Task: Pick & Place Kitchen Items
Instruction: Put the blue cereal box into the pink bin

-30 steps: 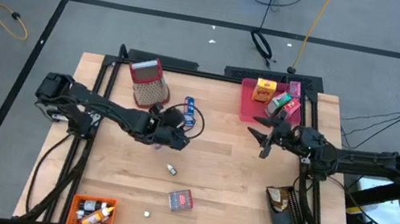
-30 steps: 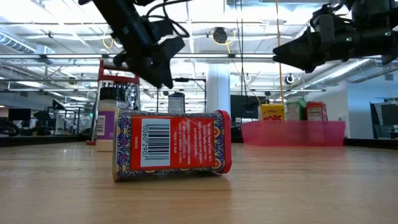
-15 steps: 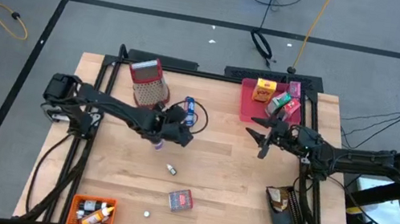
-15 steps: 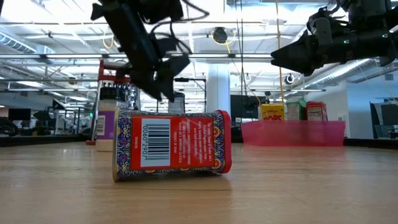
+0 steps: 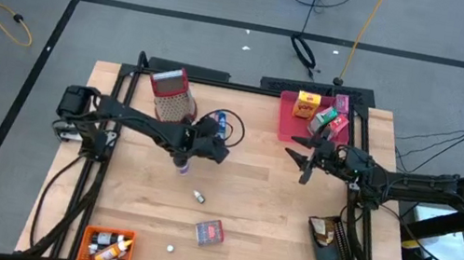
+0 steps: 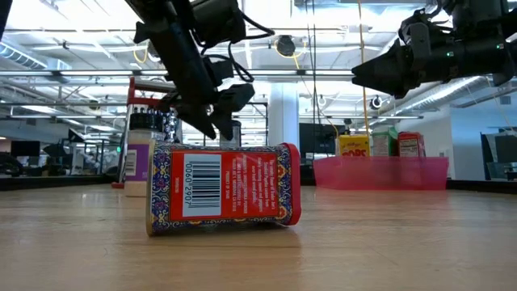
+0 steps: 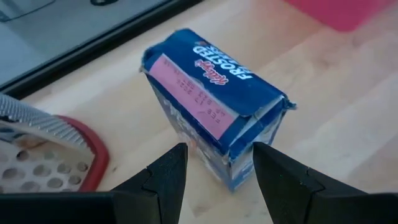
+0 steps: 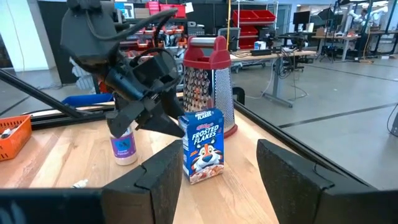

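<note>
One crumpled blue cardboard cereal box (image 7: pixel 214 102), upright beside perforated metal grater (image 8: pixel 209 84).

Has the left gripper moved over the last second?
Yes. The open left gripper has advanced toward the small blue Frosted Flakes cereal box standing beside the red-topped metal box grater, which stayed put.

Two black jointed arms, looped black cables along links; left pincer (image 5: pixel 223 140), right pincer (image 5: pixel 300 157) black, wedge-shaped fingers.
</note>
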Action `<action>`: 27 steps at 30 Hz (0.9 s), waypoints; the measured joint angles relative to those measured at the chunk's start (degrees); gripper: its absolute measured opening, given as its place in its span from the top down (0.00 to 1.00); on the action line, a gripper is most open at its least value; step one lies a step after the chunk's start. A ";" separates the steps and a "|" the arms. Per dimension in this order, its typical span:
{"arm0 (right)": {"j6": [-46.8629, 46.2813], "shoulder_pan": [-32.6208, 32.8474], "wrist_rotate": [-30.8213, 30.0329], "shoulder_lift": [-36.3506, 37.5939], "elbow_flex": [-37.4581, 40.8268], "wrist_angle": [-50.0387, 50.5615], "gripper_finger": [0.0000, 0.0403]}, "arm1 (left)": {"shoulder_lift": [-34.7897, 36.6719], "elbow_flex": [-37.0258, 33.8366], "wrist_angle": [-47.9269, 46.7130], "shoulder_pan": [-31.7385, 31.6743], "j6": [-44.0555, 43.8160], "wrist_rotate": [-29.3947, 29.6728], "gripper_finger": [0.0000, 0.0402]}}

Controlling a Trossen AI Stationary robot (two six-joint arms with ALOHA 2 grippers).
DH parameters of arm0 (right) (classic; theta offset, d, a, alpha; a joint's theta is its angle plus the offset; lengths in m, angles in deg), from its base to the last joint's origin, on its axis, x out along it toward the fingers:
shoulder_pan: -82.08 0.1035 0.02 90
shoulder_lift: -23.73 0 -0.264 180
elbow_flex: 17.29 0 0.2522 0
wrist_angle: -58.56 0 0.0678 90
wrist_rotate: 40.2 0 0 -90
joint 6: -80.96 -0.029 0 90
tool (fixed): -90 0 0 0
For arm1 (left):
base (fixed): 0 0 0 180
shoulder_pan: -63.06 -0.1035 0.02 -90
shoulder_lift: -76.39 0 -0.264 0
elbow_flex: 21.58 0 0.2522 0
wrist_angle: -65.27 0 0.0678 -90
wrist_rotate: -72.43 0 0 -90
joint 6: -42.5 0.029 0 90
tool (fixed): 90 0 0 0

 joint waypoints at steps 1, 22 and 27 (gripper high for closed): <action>0.00 -0.01 -0.01 0.00 0.00 0.03 0.52 | 0.00 0.00 0.20 -0.20 0.02 0.02 0.54; -0.02 -0.01 -0.01 0.00 0.00 0.40 0.59 | 0.20 0.00 0.09 -0.28 3.26 -1.51 1.00; -0.51 -0.01 0.10 0.00 0.02 1.02 0.59 | 3.06 -0.02 1.91 1.99 7.55 -1.51 1.00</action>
